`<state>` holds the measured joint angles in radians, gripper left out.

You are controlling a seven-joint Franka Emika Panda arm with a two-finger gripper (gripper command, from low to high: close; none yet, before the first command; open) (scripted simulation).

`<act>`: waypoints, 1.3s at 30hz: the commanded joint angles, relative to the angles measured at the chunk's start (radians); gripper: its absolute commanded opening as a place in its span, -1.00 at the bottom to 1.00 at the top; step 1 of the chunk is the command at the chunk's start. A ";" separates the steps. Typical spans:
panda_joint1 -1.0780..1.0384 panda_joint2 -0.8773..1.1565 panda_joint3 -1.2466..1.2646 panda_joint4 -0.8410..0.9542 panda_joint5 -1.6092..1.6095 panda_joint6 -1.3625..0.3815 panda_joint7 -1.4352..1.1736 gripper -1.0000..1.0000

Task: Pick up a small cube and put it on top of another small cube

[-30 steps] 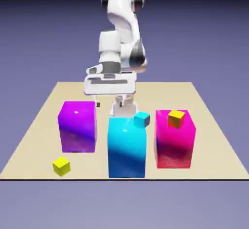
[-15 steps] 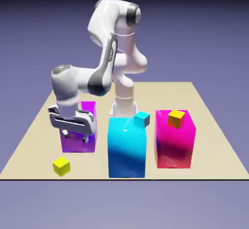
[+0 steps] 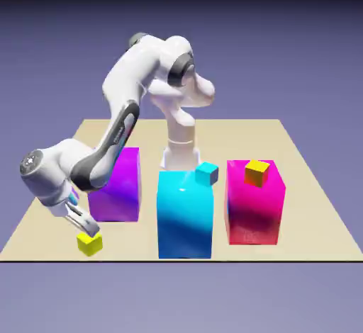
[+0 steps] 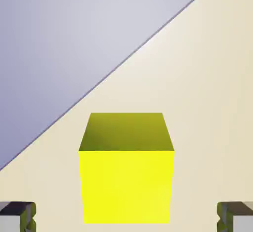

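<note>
Over the bench (image 3: 149,246), poised near the yellow cube (image 3: 89,244) with claw (image 4: 126,217) spread, empty. Yet to grip or stack onto the cyan cube (image 3: 206,174).

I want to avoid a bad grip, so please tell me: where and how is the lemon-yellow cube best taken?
Probably from above, pinching two opposite upright sides of the lemon-yellow cube: it sits flat, and the open claw already lines up with its edges, a fingertip beyond each side.

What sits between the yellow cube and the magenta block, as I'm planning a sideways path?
In the exterior view, the tall blue block stands between the yellow cube and the magenta block.
</note>
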<state>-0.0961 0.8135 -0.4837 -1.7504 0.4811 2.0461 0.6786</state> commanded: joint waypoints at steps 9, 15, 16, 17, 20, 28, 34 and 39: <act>-0.010 -0.177 0.017 0.046 -0.082 -0.152 0.003 -1.00; 0.016 -0.395 0.202 -0.015 -0.201 -0.251 0.014 -1.00; 0.020 -0.431 0.232 -0.025 -0.221 -0.268 0.015 -1.00; 0.024 -0.467 0.263 -0.035 -0.240 -0.284 0.017 -1.00; 0.037 -0.576 0.355 -0.065 -0.300 -0.334 0.022 -1.00; 0.137 -0.794 0.601 -0.167 -0.479 -0.494 0.118 -1.00; 0.137 -0.796 0.601 -0.203 -0.479 -0.460 0.118 -1.00; 0.137 -0.801 0.601 -0.350 -0.478 -0.318 0.117 -1.00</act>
<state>0.0961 0.0120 0.1168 -2.0999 0.0054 1.7276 0.7955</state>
